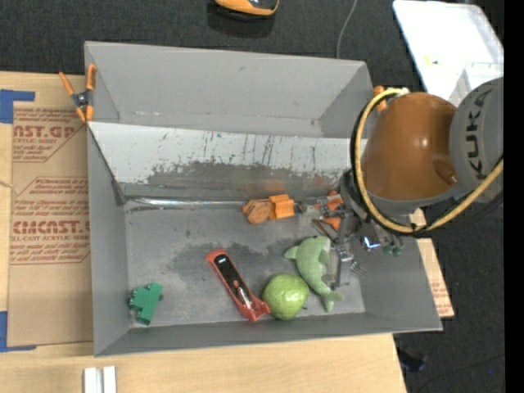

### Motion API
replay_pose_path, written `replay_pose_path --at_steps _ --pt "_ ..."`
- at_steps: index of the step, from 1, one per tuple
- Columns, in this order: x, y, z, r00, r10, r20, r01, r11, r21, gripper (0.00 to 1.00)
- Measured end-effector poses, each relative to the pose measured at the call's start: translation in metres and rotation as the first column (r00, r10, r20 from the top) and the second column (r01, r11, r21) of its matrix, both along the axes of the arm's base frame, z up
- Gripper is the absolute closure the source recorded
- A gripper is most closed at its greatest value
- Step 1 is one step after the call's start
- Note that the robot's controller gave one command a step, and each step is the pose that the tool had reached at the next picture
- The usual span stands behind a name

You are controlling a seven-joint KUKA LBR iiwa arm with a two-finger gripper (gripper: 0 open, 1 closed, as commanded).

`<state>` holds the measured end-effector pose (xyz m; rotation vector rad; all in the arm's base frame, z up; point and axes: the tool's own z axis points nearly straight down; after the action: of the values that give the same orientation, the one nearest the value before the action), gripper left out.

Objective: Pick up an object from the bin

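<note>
The gripper (337, 260) hangs low over the right part of the grey bin (221, 88), just up and right of a round green ball (285, 295). It sits right against a pale green toy figure (313, 267). From this angle I cannot tell whether the gripper is spread or pressed together, nor whether it has the figure pinched.

The figure lies touching the ball's upper right side. Its long axis runs on a slant. The broad end points up and left, above the ball, and the thin end tapers down and right, ending level with the ball near the bin's front wall.

A red flat tool (236, 285) lies slantwise left of the ball, its lower end touching it. Well up and slightly left of the ball are two small orange pieces (270, 210). Far to the ball's left sits a small dark green block (145, 300). The arm's orange cover (405, 150) is above and right of the ball.
</note>
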<state>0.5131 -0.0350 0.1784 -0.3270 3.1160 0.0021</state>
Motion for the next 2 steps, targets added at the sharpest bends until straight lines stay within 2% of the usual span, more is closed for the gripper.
replay_pose_path --at_steps 1,2 --pt "-0.003 -0.001 0.057 0.979 -0.205 -0.001 0.205 0.979 0.0 0.0" --pt "0.006 -0.003 0.007 1.0 -0.003 0.003 0.003 1.0 -0.001 0.0"
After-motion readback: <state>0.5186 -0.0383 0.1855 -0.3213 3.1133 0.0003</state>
